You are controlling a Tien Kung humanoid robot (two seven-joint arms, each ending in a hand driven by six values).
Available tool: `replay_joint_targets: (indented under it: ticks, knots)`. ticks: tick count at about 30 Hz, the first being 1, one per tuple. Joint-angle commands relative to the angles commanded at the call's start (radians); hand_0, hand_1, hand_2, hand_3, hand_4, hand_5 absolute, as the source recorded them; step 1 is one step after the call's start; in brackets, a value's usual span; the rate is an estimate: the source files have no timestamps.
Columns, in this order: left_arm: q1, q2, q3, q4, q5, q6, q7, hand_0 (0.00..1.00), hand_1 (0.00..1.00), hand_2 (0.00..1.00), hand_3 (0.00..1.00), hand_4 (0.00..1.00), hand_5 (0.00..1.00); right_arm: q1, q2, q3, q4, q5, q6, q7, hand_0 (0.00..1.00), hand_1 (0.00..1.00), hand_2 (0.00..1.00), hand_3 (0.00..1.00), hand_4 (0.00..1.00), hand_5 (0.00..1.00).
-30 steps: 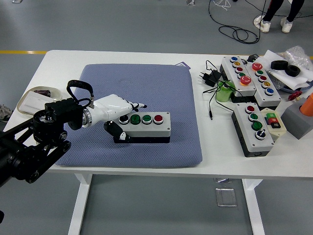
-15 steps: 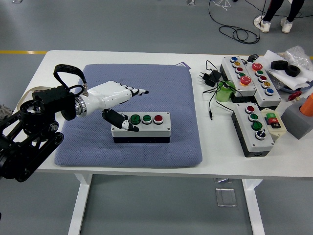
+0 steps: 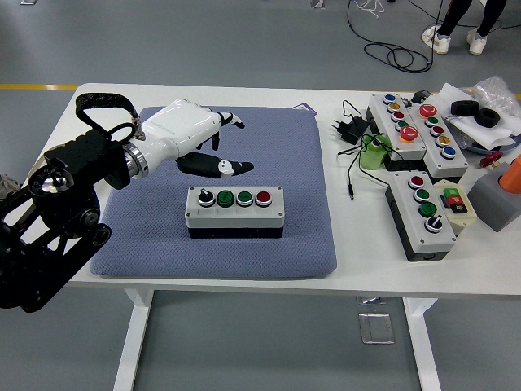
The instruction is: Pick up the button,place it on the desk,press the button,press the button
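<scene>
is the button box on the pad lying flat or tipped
Flat. The button box rests level on the blue pad, its four buttons facing up; the left hand is above it, not touching.

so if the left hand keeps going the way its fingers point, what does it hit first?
Probably nothing close. The left hand points right, raised over the blue pad, behind the four-button box. The black adapter lies further along; depth unclear.

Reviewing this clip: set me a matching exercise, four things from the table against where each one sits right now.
Things:
1. four-button box
2. left hand
3. black power adapter
4. white dish

Places:
A. at the table's left edge
B. raised over the blue mat, holding nothing
C. lying on the blue mat, near its front edge
D. on the bare table just right of the mat

Pairs: 1-C, 2-B, 3-D, 4-A
</scene>
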Motion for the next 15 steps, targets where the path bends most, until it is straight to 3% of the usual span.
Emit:
replay_joint_targets:
  ticks: [2,7,15]
  knots:
    - [-0.001,0.001,0.008,0.0,-0.026,-0.019,0.005,0.028,0.002,0.047,0.69,0.789,0.998,0.001,0.0,0.0,0.0,-0.001,0.001,0.0,0.641,0.442,0.619,0.56,0.311,0.215]
    - [-0.015,0.014,0.046,0.007,-0.103,-0.094,0.02,0.028,0.002,0.047,0.69,0.789,0.998,0.004,0.0,-0.002,0.0,-0.003,0.002,-0.001,0.641,0.442,0.619,0.56,0.311,0.215]
    - [-0.015,0.018,0.085,0.006,-0.127,-0.121,0.023,0.028,0.002,0.039,0.684,0.772,0.998,0.003,0.0,-0.003,0.0,-0.001,0.002,-0.001,0.642,0.442,0.617,0.56,0.313,0.218]
